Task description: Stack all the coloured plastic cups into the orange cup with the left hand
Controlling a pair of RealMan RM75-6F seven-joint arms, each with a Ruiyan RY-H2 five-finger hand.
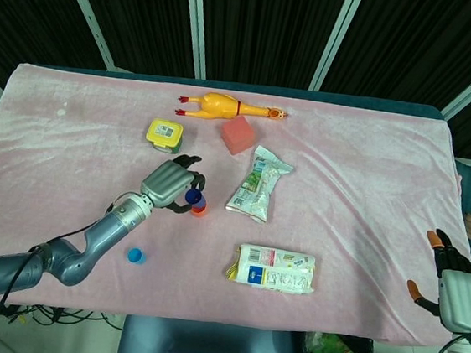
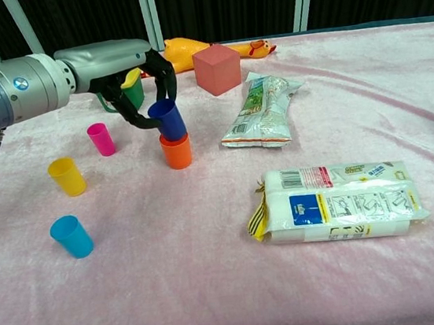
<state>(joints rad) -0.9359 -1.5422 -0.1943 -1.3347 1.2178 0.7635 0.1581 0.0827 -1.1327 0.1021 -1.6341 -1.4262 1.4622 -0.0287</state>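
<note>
Chest view shows it best: the left hand (image 2: 129,78), reaching in from the upper left of the frame, pinches the dark blue cup (image 2: 168,118) between thumb and fingers and holds it slightly tilted, its base right at the mouth of the orange cup (image 2: 176,151) — I judge it is lined up there so it can drop straight in. Whether the base is already inside the rim, I cannot tell. The orange cup stands upright on the pink cloth (image 2: 232,287), left of centre, small and plain with nothing else in it. Left of it wait the others, all upright and apart: a magenta cup (image 2: 102,138), a yellow cup (image 2: 67,176) and, lower down, a light blue cup (image 2: 72,236). Standing mouth up, they should be easy to grasp by the sides. In the head view the right hand (image 1: 452,284) sits at the lower right edge, off the cloth, fingers spread and holding nothing — idle, as the job belongs to the other arm.
</note>
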